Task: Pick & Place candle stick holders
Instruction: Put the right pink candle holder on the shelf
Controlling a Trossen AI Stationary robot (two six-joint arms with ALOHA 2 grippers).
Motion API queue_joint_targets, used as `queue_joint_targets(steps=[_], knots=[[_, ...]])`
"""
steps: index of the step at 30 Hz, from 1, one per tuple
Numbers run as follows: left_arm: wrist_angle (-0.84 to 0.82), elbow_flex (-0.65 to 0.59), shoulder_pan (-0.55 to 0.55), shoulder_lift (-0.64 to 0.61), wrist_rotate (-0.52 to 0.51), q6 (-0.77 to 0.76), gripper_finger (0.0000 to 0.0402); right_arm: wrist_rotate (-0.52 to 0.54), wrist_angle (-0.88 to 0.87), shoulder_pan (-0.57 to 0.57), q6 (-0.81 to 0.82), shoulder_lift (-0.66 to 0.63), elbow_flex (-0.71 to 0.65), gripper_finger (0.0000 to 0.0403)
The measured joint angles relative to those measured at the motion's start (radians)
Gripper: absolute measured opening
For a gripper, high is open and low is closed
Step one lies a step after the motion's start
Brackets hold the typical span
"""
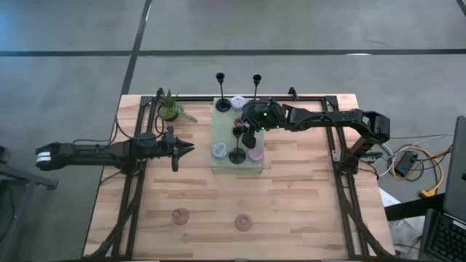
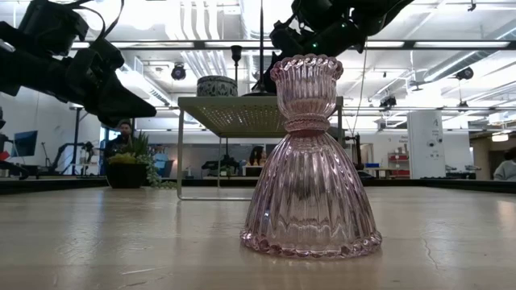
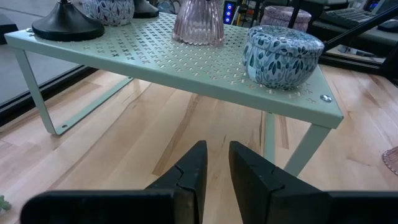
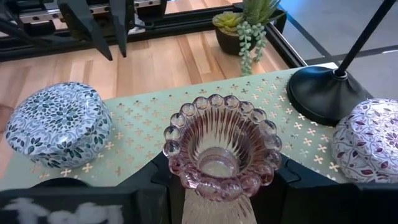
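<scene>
A pale green perforated shelf (image 1: 227,127) stands mid-table. On it are two black candlesticks (image 1: 222,91) (image 1: 237,149) and squat cups in lilac (image 1: 238,102), pale blue (image 1: 219,150) and pink (image 1: 255,153). A third black candlestick (image 1: 256,87) is at the shelf's far edge. My right gripper (image 1: 244,129) is shut on a ribbed pink glass holder (image 4: 217,149) over the shelf's middle. My left gripper (image 1: 188,149) hovers left of the shelf with a narrow gap (image 3: 217,155) and nothing in it. Two more pink glass holders (image 1: 180,215) (image 1: 243,223) stand on their wide bases near the front edge. My right gripper pinches the pink glass holder by its neck (image 4: 186,193), just under the beaded rim, one finger (image 4: 155,177) on each side. The fingers reach in from the table's right, slanting down. The holder is upright, mouth up, and its base (image 3: 198,37) looks set on the shelf top.
A small potted plant (image 1: 170,108) stands at the far left, beyond the left gripper. Dark rails (image 1: 135,182) run along both sides of the wooden table. In the low view a pink holder (image 2: 310,161) stands close to the camera. Bare wood lies under and in front of the shelf.
</scene>
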Motion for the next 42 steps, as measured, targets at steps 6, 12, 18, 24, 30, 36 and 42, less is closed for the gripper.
queue_joint_targets(steps=[6, 12, 18, 24, 30, 36, 42], knots=[[0.0, 0.0, 0.0, 0.0, 0.0, 0.0, 0.0071, -0.007, 0.001, 0.0, -0.01, 0.0, 0.0, 0.012], [0.0, 0.0, 0.0, 0.0, 0.0, 0.0, 0.0071, -0.047, 0.001, 0.0, -0.016, 0.0, -0.002, 0.012], [0.0, 0.0, 0.0, 0.0, 0.0, 0.0, 0.0071, -0.059, 0.002, 0.0, -0.016, 0.0, -0.003, 0.012], [0.0, 0.0, 0.0, 0.0, 0.0, 0.0, 0.0071, -0.058, 0.003, 0.0, -0.024, 0.0, -0.003, 0.012], [0.0, 0.0, 0.0, 0.0, 0.0, 0.0, 0.0071, -0.057, 0.004, 0.0, -0.032, 0.0, -0.003, 0.012], [0.0, 0.0, 0.0, 0.0, 0.0, 0.0, 0.0071, -0.035, 0.013, 0.0, -0.056, 0.0, -0.004, 0.0163], [0.0, 0.0, 0.0, 0.0, 0.0, 0.0, 0.0071, 0.006, 0.023, 0.0, -0.056, 0.002, -0.005, 0.0265]])
